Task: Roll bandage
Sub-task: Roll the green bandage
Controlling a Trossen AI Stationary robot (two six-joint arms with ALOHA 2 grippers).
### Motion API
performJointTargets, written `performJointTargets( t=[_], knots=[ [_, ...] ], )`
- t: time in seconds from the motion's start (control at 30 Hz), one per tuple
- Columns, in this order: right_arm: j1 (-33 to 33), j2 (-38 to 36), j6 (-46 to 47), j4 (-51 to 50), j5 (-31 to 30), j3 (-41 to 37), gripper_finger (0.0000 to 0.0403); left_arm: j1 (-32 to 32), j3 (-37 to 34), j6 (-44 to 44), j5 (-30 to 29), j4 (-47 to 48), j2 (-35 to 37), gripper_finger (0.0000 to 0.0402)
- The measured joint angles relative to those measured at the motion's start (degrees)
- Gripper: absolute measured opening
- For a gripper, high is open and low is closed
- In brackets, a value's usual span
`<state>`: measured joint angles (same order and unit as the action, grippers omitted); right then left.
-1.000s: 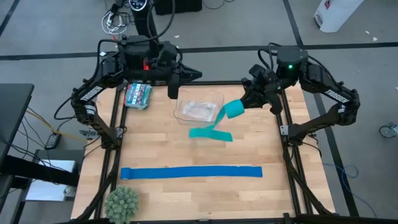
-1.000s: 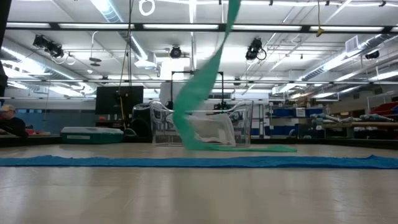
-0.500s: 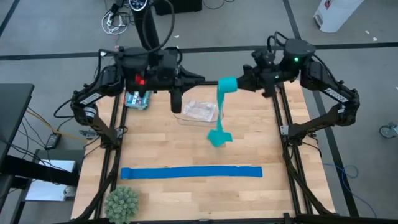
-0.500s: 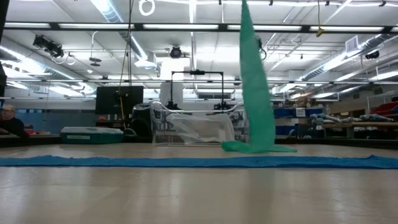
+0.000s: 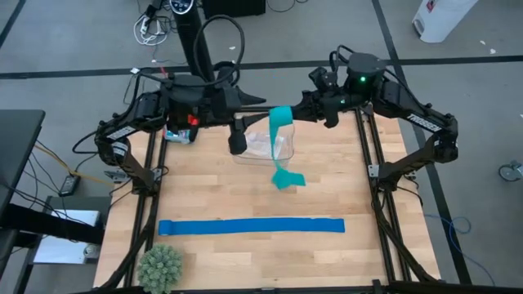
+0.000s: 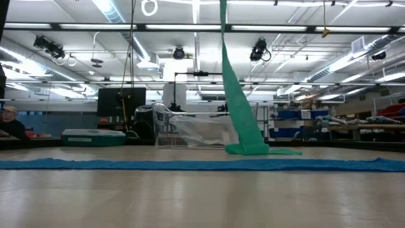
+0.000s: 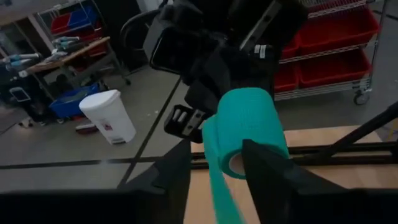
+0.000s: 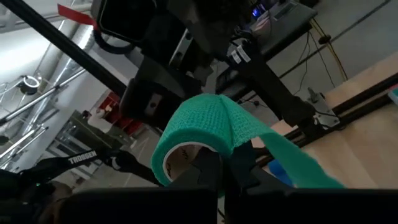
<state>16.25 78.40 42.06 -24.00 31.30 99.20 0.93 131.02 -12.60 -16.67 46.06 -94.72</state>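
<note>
Right tool (image 8: 227, 171) clamps bandage (image 8: 202, 134) roll, apparently between left tool's (image 7: 214, 165) parted fingers.

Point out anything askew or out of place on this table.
The teal bandage is only partly rolled: its small roll is held up in the air by the right hand, with the left hand open beside it. The loose tail hangs down twisted and bunches on the wood near the clear container. The blue strip lies flat.
</note>
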Motion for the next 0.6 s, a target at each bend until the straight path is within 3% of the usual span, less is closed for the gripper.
performJointTargets(
  t=[0.6],
  knots=[
    [1.23, -0.2, 1.79, 1.98, 1.32, -0.02, 0.0, 0.31, 0.0, -2.59, -5.31, 0.75, 0.71, 0.0177]
  ],
)
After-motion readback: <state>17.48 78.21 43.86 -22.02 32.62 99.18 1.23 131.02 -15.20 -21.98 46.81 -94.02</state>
